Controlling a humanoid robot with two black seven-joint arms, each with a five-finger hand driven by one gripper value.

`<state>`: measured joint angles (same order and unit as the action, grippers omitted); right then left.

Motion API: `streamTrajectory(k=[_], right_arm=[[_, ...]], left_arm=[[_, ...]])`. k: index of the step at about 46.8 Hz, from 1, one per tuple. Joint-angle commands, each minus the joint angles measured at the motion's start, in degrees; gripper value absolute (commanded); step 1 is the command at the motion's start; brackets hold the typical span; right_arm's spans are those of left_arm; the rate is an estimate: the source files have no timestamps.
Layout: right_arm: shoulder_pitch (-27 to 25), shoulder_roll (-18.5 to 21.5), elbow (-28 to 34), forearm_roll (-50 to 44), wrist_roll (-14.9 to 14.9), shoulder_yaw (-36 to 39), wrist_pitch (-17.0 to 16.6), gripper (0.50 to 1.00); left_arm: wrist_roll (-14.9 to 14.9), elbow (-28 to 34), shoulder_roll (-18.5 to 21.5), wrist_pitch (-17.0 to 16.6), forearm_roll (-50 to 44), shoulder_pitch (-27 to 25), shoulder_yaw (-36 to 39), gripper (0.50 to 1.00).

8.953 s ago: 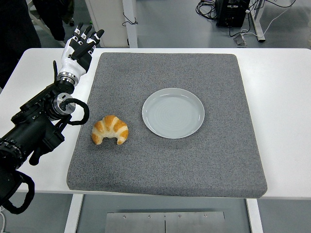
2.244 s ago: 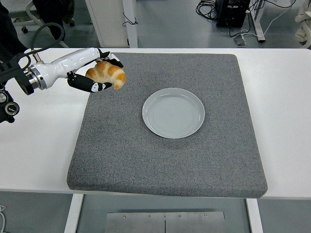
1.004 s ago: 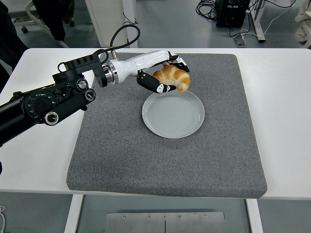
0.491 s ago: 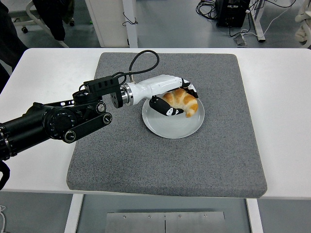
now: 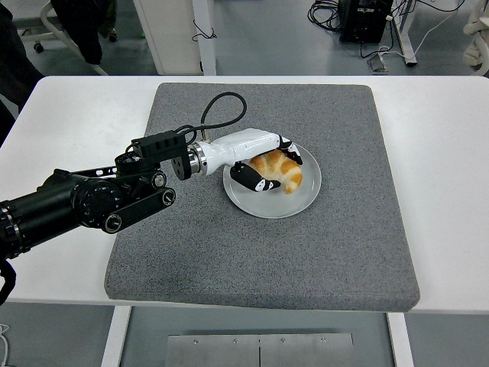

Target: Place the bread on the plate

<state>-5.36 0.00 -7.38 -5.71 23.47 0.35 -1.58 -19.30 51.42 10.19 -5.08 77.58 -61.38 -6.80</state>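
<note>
Head view: the left hand [image 5: 267,164] reaches in over the grey mat [image 5: 260,252] on the white counter [image 5: 443,153], its fingers [image 5: 256,183] wrapped around the bread [image 5: 279,168]. The bread sits low over the pale plate [image 5: 294,200], at its middle.

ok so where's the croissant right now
In the head view, the croissant is over the plate at the grey mat's centre, gripped by the left hand.

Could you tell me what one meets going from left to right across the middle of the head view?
Bare white table → left arm → left hand → croissant held over the plate → grey mat → white table again.
</note>
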Motion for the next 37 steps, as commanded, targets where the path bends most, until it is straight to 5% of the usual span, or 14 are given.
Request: streamTrajectory(k=[1,37], right_arm=[[0.00,0.00,0.00,0.00,0.00,0.00,0.00,1.000],[0.00,0.00,0.00,0.00,0.00,0.00,0.00,1.000]], left_arm=[[-0.04,-0.26,0.01,-1.16,0.03,0.12,0.82,0.630],[-0.04,-1.93,-0.61,-3.36,-0.06,1.44,2.67,0.646]])
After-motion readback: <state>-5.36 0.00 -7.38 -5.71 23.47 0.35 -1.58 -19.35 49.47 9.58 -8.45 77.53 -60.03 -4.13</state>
